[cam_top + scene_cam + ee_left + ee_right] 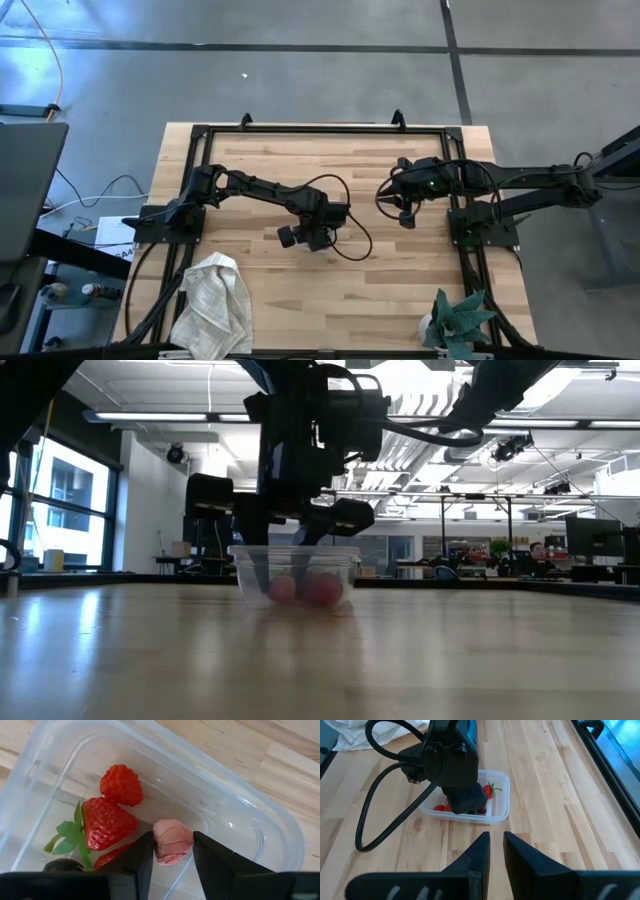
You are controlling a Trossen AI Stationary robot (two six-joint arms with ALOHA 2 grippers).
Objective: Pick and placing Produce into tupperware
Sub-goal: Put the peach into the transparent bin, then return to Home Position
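Observation:
The clear tupperware [497,812] stands on the wooden table near its middle. In it lie a red strawberry with a green leaf [107,822], a red raspberry [121,785] and other red and dark pieces. My left gripper [172,845] reaches down into the tupperware [250,565] and is part open around a small pink piece of produce [172,840]. My right gripper [496,850] hovers above the table to the right of the tupperware, tilted down toward it. Its fingers stand a narrow gap apart with nothing between them. My left gripper has the pink piece between its two fingers [142,857], not yet gripped. The fingers come from above, pointing down into the tupperware. Whether the piece touches the container's floor cannot be told.
A white checked towel [213,300] lies at the near left corner and a teal leafy plant [458,318] at the near right. A black frame [320,128] runs around the table's edges. Bare wood lies all around the tupperware.

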